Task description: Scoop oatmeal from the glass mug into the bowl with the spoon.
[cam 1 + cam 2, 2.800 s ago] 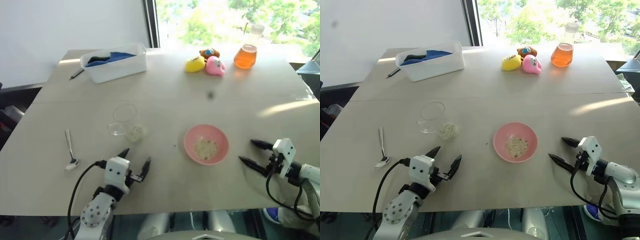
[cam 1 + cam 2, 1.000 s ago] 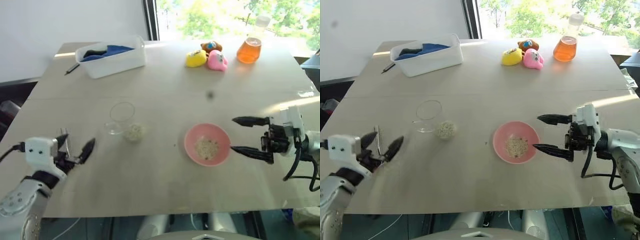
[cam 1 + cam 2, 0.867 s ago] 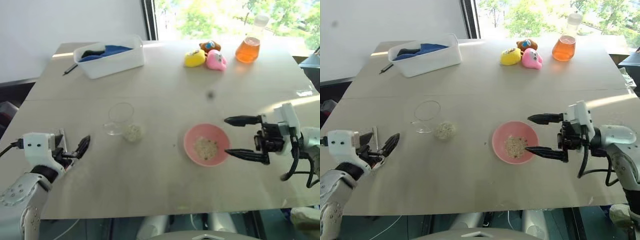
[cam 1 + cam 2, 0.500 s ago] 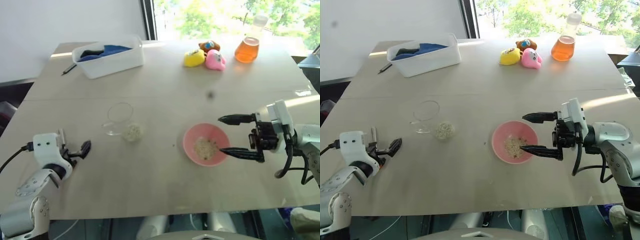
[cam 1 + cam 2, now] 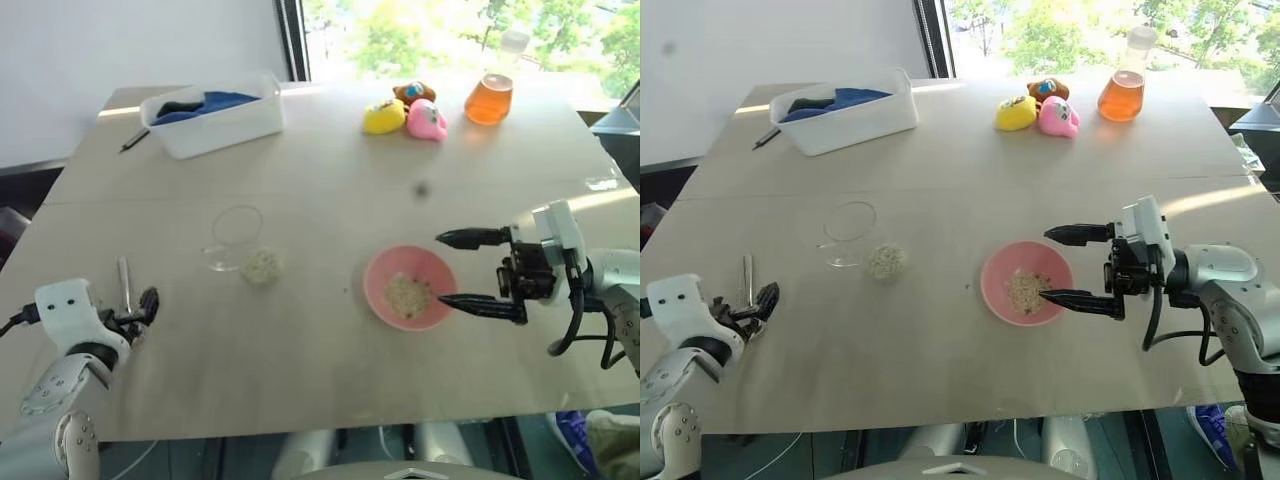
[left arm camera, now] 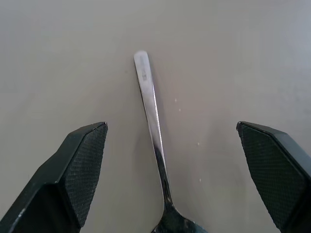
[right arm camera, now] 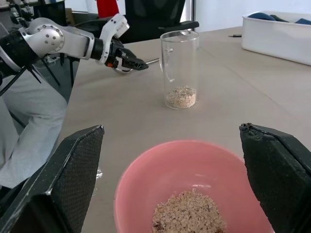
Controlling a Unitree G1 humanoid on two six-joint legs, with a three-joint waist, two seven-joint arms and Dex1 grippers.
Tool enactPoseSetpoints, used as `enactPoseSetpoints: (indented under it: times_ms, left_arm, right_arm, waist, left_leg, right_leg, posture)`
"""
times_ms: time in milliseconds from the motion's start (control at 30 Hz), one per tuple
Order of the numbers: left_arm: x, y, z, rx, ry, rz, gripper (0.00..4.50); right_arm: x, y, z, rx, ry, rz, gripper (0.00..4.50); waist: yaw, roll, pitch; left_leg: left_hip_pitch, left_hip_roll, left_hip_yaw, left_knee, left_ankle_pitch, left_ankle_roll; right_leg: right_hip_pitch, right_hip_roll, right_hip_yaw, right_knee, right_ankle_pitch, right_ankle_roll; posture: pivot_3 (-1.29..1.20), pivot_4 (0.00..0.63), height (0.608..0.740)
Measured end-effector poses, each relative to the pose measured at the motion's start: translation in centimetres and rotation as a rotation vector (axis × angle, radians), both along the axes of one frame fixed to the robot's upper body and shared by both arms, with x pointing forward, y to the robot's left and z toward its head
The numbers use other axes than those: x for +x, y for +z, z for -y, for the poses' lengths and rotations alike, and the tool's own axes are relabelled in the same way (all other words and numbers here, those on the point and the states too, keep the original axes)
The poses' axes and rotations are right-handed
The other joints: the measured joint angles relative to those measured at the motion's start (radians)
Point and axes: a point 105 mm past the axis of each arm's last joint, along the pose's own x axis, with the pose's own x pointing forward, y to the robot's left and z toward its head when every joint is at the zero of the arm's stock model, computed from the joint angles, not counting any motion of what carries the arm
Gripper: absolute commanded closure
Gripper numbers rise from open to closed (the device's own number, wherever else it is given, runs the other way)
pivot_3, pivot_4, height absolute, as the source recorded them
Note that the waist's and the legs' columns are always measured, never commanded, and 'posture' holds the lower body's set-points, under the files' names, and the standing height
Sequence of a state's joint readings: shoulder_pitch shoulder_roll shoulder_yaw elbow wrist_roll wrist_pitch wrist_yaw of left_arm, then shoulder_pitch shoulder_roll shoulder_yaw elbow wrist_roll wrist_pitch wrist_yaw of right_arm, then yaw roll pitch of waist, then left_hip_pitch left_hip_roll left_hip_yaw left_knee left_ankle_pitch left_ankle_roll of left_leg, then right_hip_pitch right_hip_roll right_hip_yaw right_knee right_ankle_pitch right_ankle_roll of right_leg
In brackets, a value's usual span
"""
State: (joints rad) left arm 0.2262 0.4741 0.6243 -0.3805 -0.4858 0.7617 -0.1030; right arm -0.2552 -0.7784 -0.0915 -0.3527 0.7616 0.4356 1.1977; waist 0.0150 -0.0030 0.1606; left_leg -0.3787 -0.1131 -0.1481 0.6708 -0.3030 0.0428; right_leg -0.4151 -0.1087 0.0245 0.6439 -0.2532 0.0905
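spoon [image 6: 154,141] | flat on table, between spread left tool [image 6: 172,179] fingers

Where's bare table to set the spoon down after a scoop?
Free: the stretch between the glass mug and the pink bowl, and the near edge in front of both. Crowded: the far edge, with the white tub, toys and flask.
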Motion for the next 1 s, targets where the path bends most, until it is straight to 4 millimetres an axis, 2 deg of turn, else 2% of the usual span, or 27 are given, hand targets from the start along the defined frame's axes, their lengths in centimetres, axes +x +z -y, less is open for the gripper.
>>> enactPoseSetpoints:
  times_ms: [133, 233, 467, 533, 800, 1000]
  left_arm:
    - [0.1, -0.2, -0.2, 0.000, -0.025, -0.039, 0.02]
    - [0.3, -0.5, -0.3, -0.030, -0.027, -0.051, 0.78]
    - [-0.2, -1.0, 0.0, -0.051, -0.035, -0.077, 3.87]
    - [-0.7, -1.2, -0.1, -0.045, -0.027, -0.086, 4.45]
    - [-2.7, -1.7, -0.7, -0.036, 0.006, -0.083, 4.45]
    - [-4.4, -1.9, 0.1, -0.050, -0.054, 0.031, 4.45]
  right_arm:
    - [0.1, 0.1, 0.0, 0.003, -0.004, 0.004, 0.00]
    - [0.1, 0.1, -0.1, 0.007, -0.007, 0.004, 0.00]
    - [0.3, 0.1, -0.1, 0.013, -0.020, 0.006, 0.00]
    - [0.3, 0.1, -0.1, 0.013, -0.023, 0.006, 0.00]
    - [0.4, 0.2, -0.4, 0.022, -0.016, 0.012, 0.00]
    - [0.5, 0.2, -0.7, 0.030, -0.009, 0.013, 0.00]
  waist:
    - [0.000, 0.002, -0.001]
    - [0.000, 0.005, -0.003]
    - [-0.012, 0.006, -0.004]
    - [-0.016, 0.006, -0.004]
    - [-0.027, 0.006, -0.004]
    - [-0.025, 0.005, -0.003]
  left_leg:
    - [0.001, 0.000, 0.000, 0.000, 0.000, 0.000]
    - [0.002, 0.000, 0.001, 0.000, 0.001, -0.001]
    - [0.007, 0.002, 0.005, 0.000, 0.001, -0.002]
    - [0.009, 0.002, 0.006, -0.001, 0.001, -0.002]
    - [0.014, 0.004, 0.014, -0.003, 0.001, -0.001]
    - [0.014, 0.005, 0.015, -0.003, 0.000, -0.001]
  right_leg:
    - [0.000, 0.000, 0.000, 0.001, 0.000, 0.000]
    - [0.000, 0.000, 0.001, 0.003, 0.000, 0.000]
    - [0.000, 0.000, 0.007, 0.009, 0.000, 0.000]
    - [0.001, 0.000, 0.008, 0.009, 0.000, 0.000]
    - [0.001, 0.000, 0.017, 0.012, 0.000, 0.000]
    - [0.001, 0.000, 0.017, 0.011, 0.000, 0.000]
  posture:
    - [0.00, 0.150, 0.740]
    - [0.00, 0.150, 0.740]
    - [0.00, 0.150, 0.740]
    - [0.00, 0.150, 0.740]
    - [0.00, 0.150, 0.740]
    - [0.00, 0.150, 0.740]
